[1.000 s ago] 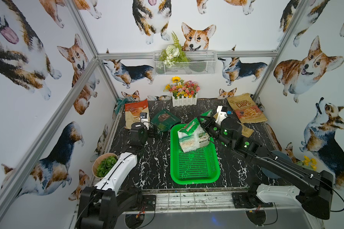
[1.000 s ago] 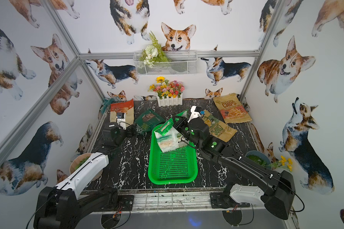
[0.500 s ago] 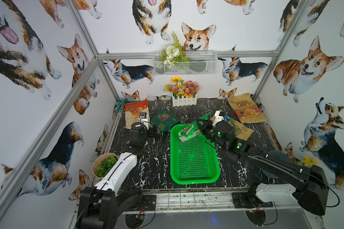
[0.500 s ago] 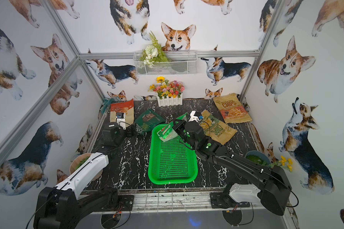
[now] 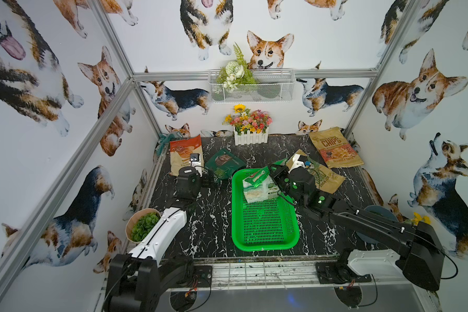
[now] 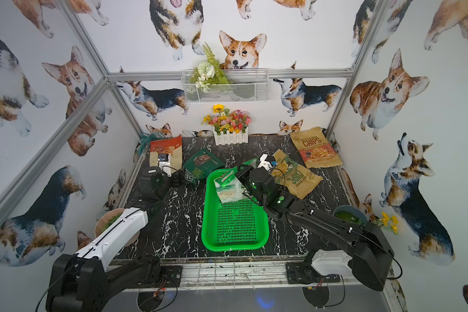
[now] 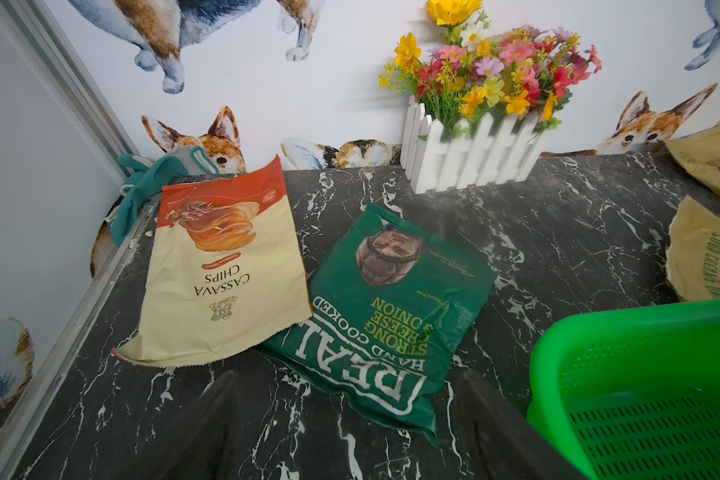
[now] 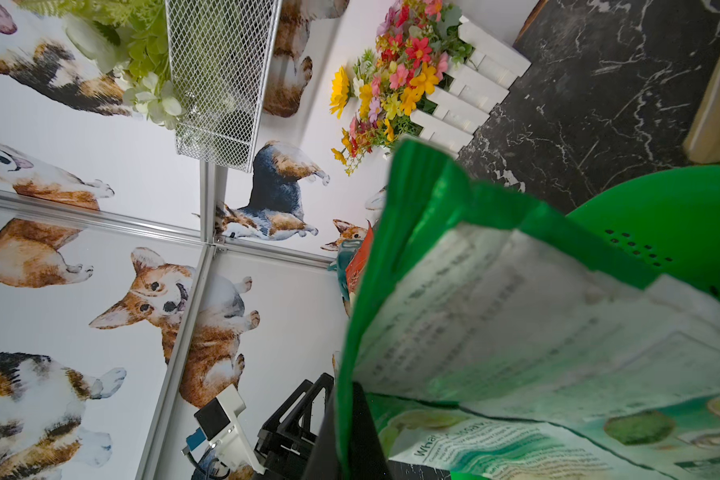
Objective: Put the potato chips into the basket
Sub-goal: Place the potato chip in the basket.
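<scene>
placement step: right gripper (image 5: 275, 177) pinches the white-green bag (image 5: 257, 187) tilted over the basket's (image 5: 265, 244) far end, next requiring lowering and release; left gripper (image 7: 348, 376) stands spread before the dark green bag (image 7: 383, 307).

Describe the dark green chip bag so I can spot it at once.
Start at the bright green basket on the black marble table. Off its far left corner lies the dark green bag, beside the cream cassava chips bag. It alone reads REAL in white.

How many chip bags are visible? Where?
5: cream-red bag far left; dark green bag beside it; white-green bag in right pincer over basket; green-lettered tan bag beside basket; red-lettered tan bag far right.
</scene>
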Robot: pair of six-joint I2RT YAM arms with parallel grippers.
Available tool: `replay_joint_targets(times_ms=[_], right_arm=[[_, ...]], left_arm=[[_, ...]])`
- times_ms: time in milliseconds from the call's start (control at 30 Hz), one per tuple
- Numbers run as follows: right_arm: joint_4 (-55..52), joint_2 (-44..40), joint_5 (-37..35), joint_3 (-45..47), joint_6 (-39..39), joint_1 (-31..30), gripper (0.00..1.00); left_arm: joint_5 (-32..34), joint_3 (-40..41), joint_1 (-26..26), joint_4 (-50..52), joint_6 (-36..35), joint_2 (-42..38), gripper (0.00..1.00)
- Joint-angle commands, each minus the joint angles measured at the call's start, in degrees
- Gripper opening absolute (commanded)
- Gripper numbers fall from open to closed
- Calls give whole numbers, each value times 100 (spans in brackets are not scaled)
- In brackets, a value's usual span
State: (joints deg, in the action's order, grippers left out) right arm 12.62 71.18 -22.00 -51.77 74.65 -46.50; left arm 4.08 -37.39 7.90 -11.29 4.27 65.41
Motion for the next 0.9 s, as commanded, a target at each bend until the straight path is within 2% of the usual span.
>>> replay_joint_targets(times_ms=[0,200,367,500,700,733,867], right_arm=[[503,48,-464,-61,-123,-13,0],[720,333,-547,-140,-187,-8,0],[570,404,99,-35,48,-14,0],[87,4,350,222,400,-163,0],[-1260,-590,1022,47,121,-248,33],[-1439,-664,1217,15,3,-253,36],[-2029,-1141,1997,-61,-461,-247,36]], left_arm=[[23,-18,-8,-99,-5,16,86],[63,-19,-8,-76,-14,-2,86],[118,-11,-8,-75,-32,-43,86],[137,-10,-8,-75,-32,-37,87],[183,-20,-8,-49,-23,-60,88],[190,-16,-8,-44,-23,-86,88],[251,21,-8,-60,-32,-159,89]])
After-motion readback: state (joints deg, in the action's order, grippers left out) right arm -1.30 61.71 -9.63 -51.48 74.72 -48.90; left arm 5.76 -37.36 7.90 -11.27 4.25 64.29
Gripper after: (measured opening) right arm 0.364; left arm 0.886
